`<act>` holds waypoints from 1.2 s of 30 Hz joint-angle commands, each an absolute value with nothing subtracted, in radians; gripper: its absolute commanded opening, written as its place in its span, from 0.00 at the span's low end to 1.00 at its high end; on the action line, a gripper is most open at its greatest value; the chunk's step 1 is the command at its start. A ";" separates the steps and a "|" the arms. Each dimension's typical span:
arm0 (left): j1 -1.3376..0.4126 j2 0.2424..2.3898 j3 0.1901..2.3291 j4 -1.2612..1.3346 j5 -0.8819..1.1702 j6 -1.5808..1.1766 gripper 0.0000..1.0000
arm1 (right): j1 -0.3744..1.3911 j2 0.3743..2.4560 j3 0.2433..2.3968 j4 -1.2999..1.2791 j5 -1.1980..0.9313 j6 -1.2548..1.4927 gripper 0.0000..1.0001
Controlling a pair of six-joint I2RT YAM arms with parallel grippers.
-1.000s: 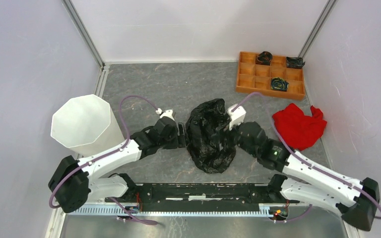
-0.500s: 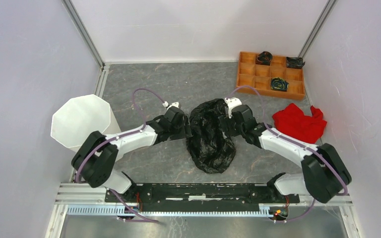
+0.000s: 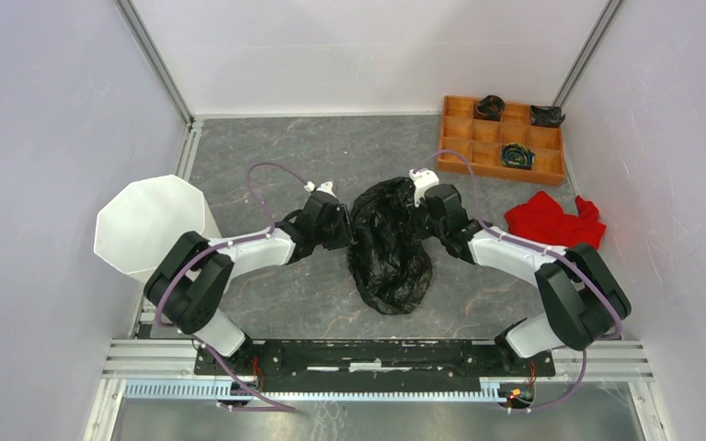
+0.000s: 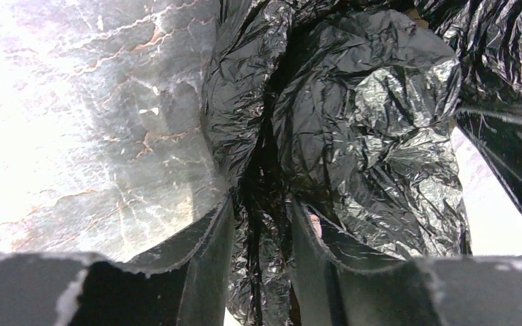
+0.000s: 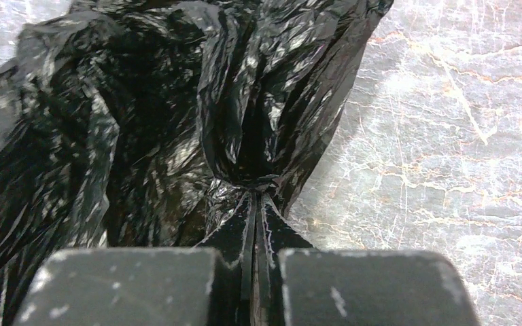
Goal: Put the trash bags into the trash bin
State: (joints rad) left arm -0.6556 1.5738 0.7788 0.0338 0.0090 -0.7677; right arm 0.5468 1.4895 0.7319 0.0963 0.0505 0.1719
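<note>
The black trash bag (image 3: 388, 246) lies crumpled on the grey table between my two arms. The white trash bin (image 3: 147, 225) stands at the left, apart from the bag. My left gripper (image 3: 347, 230) is at the bag's left edge. In the left wrist view its gripper (image 4: 259, 204) has its jaws partly closed but apart, with a bunched fold of the bag (image 4: 353, 115) between them. My right gripper (image 3: 420, 213) is at the bag's upper right edge. The right wrist view shows that gripper (image 5: 257, 187) shut, pinching a gather of the bag (image 5: 143, 115) at its tips.
An orange compartmented tray (image 3: 460, 129) holding small dark items sits at the back right. A red cloth (image 3: 552, 222) lies to the right of the right arm. White walls enclose the table on three sides.
Both arms have moved slightly forward along the bag's sides. The right gripper has closed on the film. The left jaws have narrowed around a fold.
</note>
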 commanded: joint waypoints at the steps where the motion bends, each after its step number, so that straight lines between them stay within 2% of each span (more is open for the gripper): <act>1: -0.646 1.619 0.806 0.117 0.016 -0.768 0.39 | 0.543 1.426 0.701 0.154 0.006 0.184 0.00; 6: -0.644 1.637 0.817 0.071 0.003 -0.764 0.05 | 0.543 1.408 0.692 0.105 0.033 0.193 0.00; 7: -0.645 1.620 0.824 0.036 -0.029 -0.751 0.02 | 0.543 1.400 0.693 0.087 0.060 0.195 0.00; 11: -0.645 1.458 0.870 -0.145 -0.169 -0.680 0.02 | 0.540 1.374 0.763 -0.030 0.136 0.169 0.00; 14: -0.644 1.291 0.975 -0.289 -0.263 -0.596 0.02 | 0.540 1.341 0.919 -0.180 0.172 0.132 0.00; 17: -0.647 1.152 1.136 -0.395 -0.252 -0.534 0.02 | 0.542 1.257 1.099 -0.280 0.141 0.100 0.00; 20: -0.649 1.027 1.269 -0.429 -0.184 -0.524 0.02 | 0.550 1.132 1.178 -0.263 0.028 0.112 0.00; 24: -0.649 0.924 1.233 -0.431 -0.164 -0.575 0.02 | 0.551 0.956 1.050 -0.109 -0.109 0.171 0.00; 32: -0.649 0.838 0.769 -0.501 -0.196 -0.738 0.02 | 0.550 0.899 0.561 -0.126 -0.088 0.251 0.00; 36: -0.647 0.754 0.750 -0.578 -0.264 -0.713 0.02 | 0.550 0.804 0.591 -0.199 -0.007 0.212 0.00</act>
